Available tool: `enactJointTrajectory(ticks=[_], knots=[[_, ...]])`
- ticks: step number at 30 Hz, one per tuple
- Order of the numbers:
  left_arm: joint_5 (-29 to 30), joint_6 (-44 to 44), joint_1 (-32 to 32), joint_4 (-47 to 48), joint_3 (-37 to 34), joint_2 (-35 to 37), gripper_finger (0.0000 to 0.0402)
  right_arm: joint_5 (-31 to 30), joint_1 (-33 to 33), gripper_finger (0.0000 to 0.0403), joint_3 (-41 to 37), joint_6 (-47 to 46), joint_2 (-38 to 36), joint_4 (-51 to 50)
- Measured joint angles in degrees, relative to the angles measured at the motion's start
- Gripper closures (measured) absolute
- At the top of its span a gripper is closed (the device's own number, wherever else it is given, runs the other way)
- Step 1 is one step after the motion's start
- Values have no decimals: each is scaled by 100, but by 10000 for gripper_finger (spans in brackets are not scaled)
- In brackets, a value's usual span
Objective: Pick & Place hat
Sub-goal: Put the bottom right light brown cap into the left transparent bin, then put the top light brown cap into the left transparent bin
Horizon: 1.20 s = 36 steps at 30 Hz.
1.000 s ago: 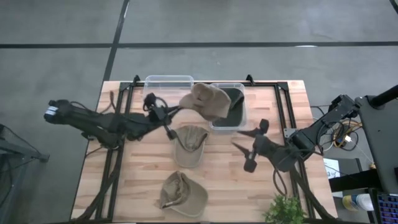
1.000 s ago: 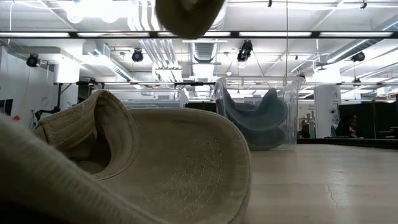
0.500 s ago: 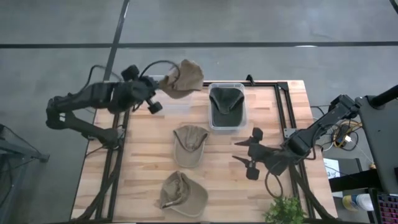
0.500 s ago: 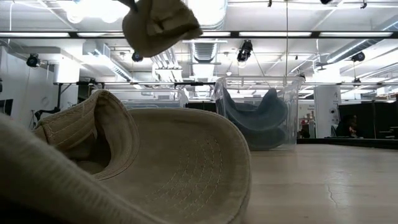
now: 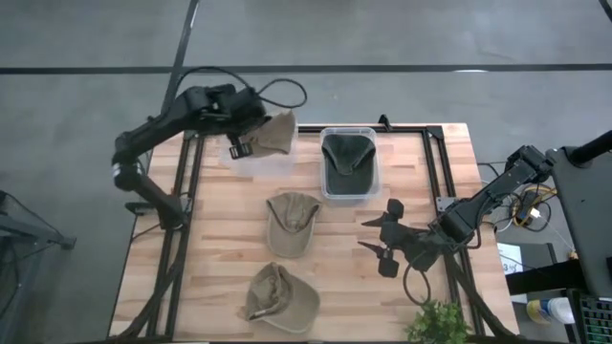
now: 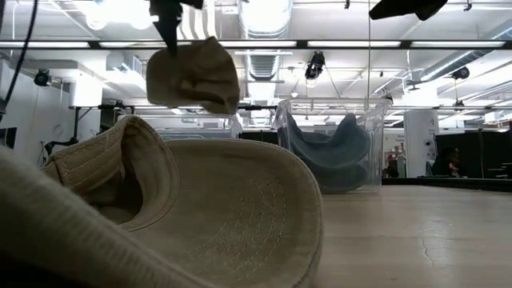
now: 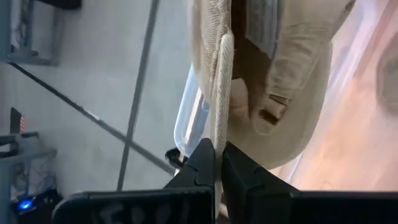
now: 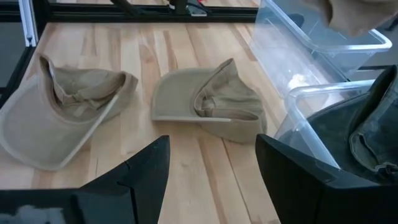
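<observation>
My left gripper [image 5: 252, 132] is shut on a tan hat [image 5: 277, 132], held in the air over the left clear bin [image 5: 260, 159] at the table's far edge. In the low view the hat [image 6: 194, 74] hangs under the gripper [image 6: 170, 18]. A dark hat [image 5: 347, 158] lies in the right clear bin [image 5: 371, 182]. Two more tan hats lie on the table, one at the middle [image 5: 290, 222] and one near the front edge [image 5: 279, 298]. My right gripper [image 5: 382, 244] is open and empty, well above the table's right part. My left gripper pinches the tan hat's stitched rim edge [image 7: 217, 134] between its two fingers [image 7: 202, 165]. The fingers come from above, pointing down. The hat hangs below them, lifted clear of the bin and the table.
A small green plant [image 5: 438, 323] stands at the table's near right corner. The black frame rails [image 5: 432, 162] run along the table's sides. Bare wood shows between the middle hat and the right gripper [image 8: 211, 180].
My left gripper has carried the tan hat from above the right bin toward the table's far left, swinging past the far edge, and now holds it over the left bin, lower than before. My right gripper has shifted slightly toward the near edge, still open.
</observation>
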<state>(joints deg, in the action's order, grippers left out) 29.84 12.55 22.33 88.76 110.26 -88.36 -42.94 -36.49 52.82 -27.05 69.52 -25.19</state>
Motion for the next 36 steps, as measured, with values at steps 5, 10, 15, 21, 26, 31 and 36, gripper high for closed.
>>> enactJointTrajectory(ticks=[5,10,15,21,26,31,36], knots=[[-417,243,206,115,216,-425,397,-3,0,170,0,46,0,-1],[-681,247,373,129,200,-685,396,-4,0,170,-9,46,0,0],[-1207,129,504,130,198,-815,380,-8,0,170,-105,0,2,4],[-521,98,572,121,194,-902,375,-7,0,170,-251,-258,2,9],[-585,97,672,125,191,-939,359,-7,0,170,-249,-278,2,16],[-422,80,723,123,106,-939,320,-8,0,170,-210,-278,0,31],[-122,121,734,129,-81,-939,280,-9,0,170,-212,-278,0,27]])
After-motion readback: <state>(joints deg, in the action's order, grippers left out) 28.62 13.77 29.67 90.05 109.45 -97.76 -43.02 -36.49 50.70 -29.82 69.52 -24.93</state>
